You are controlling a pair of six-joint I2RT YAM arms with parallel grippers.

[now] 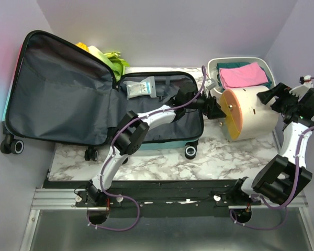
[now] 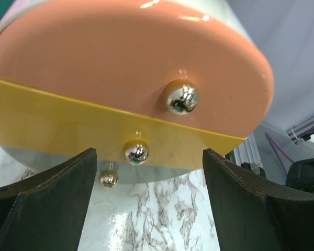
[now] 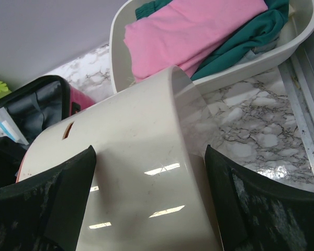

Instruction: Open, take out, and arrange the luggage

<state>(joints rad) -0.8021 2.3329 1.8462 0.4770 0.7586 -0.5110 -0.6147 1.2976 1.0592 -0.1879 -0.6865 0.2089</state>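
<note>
Both wide open, empty: left gripper, right gripper at drawer box ends; luggage packet print illegible.

You see the left gripper with its two dark fingers held wide apart, one at left and one at right, nothing gripped between them. Just far of them is the rounded box, its face in salmon, yellow and pale grey bands, with three shiny knobs. Near you, under it, lies the marble table.
</note>
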